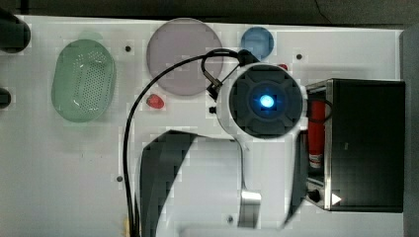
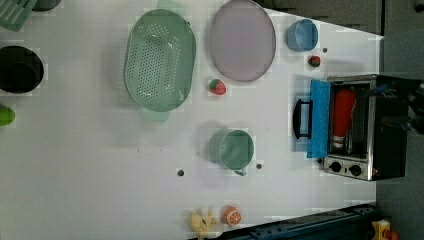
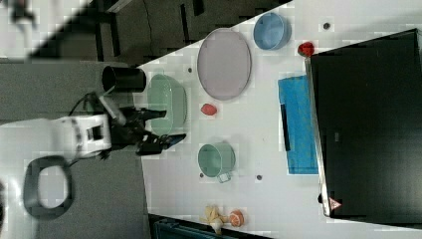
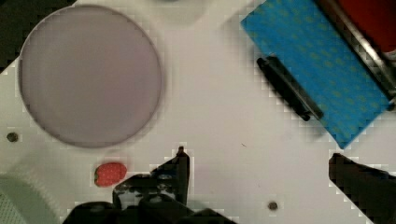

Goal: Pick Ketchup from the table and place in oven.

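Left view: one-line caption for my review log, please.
Ketchup bottle lies inside the open oven, blue door folded down onto the white table; colander, plate and cups nearby.

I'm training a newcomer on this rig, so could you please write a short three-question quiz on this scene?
1. True or false: the ketchup lies inside the oven.
2. The oven's blue door is: A) shut, B) folded open onto the table, C) missing.
3. Fill in: the gripper has its jaws ____ and holds nothing.

Key: 1 true; 2 B; 3 open.
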Controlling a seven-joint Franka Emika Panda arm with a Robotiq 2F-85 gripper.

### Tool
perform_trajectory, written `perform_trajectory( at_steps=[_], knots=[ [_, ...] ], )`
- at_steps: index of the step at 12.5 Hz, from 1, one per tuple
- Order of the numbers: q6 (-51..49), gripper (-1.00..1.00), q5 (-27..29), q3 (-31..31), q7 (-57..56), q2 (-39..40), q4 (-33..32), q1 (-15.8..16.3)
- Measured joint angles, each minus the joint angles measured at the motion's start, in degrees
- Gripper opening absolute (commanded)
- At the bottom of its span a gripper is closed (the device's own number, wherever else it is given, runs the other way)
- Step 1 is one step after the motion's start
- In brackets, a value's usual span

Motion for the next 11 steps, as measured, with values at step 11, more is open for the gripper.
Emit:
perform_trajectory(
  at_steps=[11],
  knots=[
    [-3.8,1.0,-1.0,-0.8,0.0,-1.4,1.6,-0.8]
  ],
)
